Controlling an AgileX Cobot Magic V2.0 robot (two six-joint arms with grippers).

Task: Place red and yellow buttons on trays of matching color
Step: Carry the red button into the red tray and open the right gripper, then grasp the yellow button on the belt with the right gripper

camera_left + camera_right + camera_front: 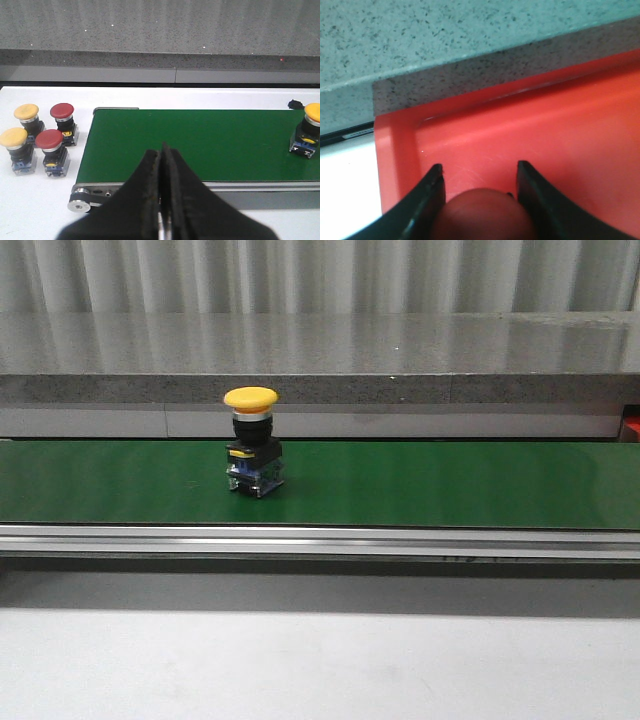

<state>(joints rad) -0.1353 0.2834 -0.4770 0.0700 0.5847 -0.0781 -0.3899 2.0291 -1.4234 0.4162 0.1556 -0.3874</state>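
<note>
Yellow button (252, 440) stands upright on green conveyor belt (450, 485), left of centre, cap up, long axis vertical. Left gripper (163, 150) has its fingers pressed together, empty, above the belt's left end. Right gripper (479, 175) is clamped on red button (482, 212), over red tray (545, 135); button cut off, only cap shows. Four spare buttons (40, 137) sit left of the belt.

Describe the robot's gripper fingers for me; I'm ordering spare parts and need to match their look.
Both grippers have black fingers. The left gripper has broad, wedge-shaped fingers tapering to narrow tips, with a rough, worn-looking matte surface along the inner edges. The right gripper has smooth, slightly glossy black fingers with pointed tips. No cables or markings show.
</note>
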